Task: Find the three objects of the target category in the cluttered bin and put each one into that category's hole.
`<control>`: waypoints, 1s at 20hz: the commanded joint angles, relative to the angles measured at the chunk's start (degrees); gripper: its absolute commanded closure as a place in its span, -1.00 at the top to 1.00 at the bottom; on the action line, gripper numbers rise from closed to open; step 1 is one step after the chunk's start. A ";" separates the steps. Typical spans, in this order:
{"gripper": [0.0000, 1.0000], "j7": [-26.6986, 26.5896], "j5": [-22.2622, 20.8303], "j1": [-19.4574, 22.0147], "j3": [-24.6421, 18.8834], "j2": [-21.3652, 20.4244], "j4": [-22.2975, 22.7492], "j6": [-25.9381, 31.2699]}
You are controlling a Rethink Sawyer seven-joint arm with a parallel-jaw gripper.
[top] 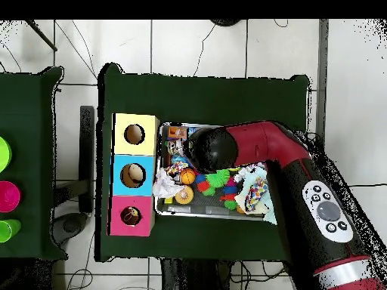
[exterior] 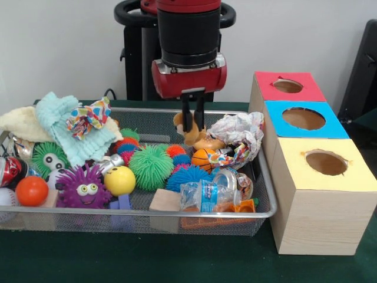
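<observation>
Green cloth covers the table, and on it sit a wire bin full of clutter and, just beside it, a wooden box with three holes: pink, blue and yellow.

Which category is wanted cannot be read from the scene. The gripper hangs over the middle of the bin, its two dark fingers close together around a small tan-and-orange thing, apparently a soft toy. The jaws look closed on it, though the contact itself is hard to make out. The overhead view hides the gripper under the arm.

If that toy is the target, it should be light and squashy, so a pinch across its middle ought to hold; a loose limb could slip out. It hangs clear of a crumpled paper ball and an orange basketball.

Elsewhere in the bin are spiky rubber balls, green and blue, a purple fuzzy toy, a yellow ball, a crushed bottle, a wood block and a mint towel. The bottle would be slick and springy, best taken across its waist.
</observation>
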State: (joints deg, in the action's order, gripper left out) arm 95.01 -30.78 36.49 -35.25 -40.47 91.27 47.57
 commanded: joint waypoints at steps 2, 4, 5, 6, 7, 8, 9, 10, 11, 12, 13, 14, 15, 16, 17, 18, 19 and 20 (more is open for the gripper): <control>-1.00 -26.42 -4.21 1.91 -7.08 4.75 -3.41 6.71; -1.00 -26.55 -4.18 1.91 -7.29 4.73 -3.53 7.00; -1.00 -26.55 -4.08 1.89 -7.32 4.39 -3.51 7.31; -1.00 -27.22 -3.82 1.73 -7.48 4.44 -4.57 8.32; -1.00 -27.14 -3.44 1.80 -7.55 4.16 -4.58 8.48; -1.00 -27.26 -2.61 1.54 -8.04 4.86 -5.95 8.95; -1.00 -26.50 -1.82 1.91 -8.39 4.82 -5.60 8.11; -1.00 -26.98 -1.41 1.48 -8.64 5.10 -6.87 8.99; -1.00 -27.87 -1.49 1.30 -8.85 5.16 -7.47 9.49; -1.00 -28.63 -1.54 1.06 -8.97 5.44 -8.24 10.23; -1.00 -29.81 -1.68 0.96 -9.26 5.94 -8.78 10.83; -1.00 -30.67 -1.70 0.96 -9.57 6.51 -9.35 11.35; -1.00 -31.53 -1.72 0.95 -9.88 7.08 -9.93 11.88; -1.00 -32.23 -1.79 0.99 -10.15 7.55 -10.33 12.26; -1.00 -32.93 -1.87 1.03 -10.42 8.03 -10.73 12.65; -1.00 -34.11 -1.96 1.09 -10.81 8.82 -11.28 13.15; -1.00 -34.19 -2.01 1.13 -10.86 9.01 -11.46 13.26; -1.00 -32.04 -2.16 0.83 -10.12 7.96 -11.22 13.01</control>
State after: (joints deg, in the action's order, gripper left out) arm 82.84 -31.33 36.76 -42.71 -35.55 84.71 52.52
